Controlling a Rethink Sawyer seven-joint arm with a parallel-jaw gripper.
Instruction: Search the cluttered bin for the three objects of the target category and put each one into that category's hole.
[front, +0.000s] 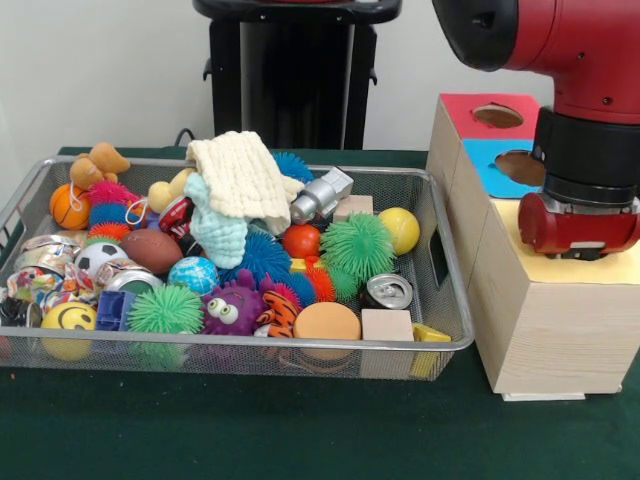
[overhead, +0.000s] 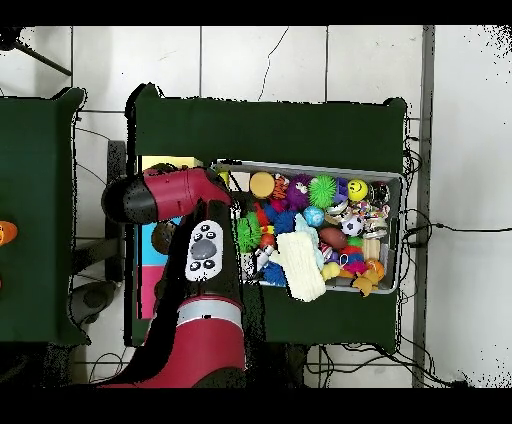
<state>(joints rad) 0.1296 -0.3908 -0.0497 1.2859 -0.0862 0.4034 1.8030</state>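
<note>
Front view, arm (front: 585, 120) above wooden box (front: 545, 300) (beside crammed bin (front: 440, 290)), end effector state unclear.

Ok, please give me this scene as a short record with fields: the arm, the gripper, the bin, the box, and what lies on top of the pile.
arm: red and black arm, above the box's yellow section
gripper: hidden under the arm's end in both views; state cannot be told
bin: wire mesh bin on green table, full of toys, balls, cans, blocks
box: wooden box beside the bin, with red, blue, yellow top sections; holes show in red and blue
top of pile: cream cloth
</note>
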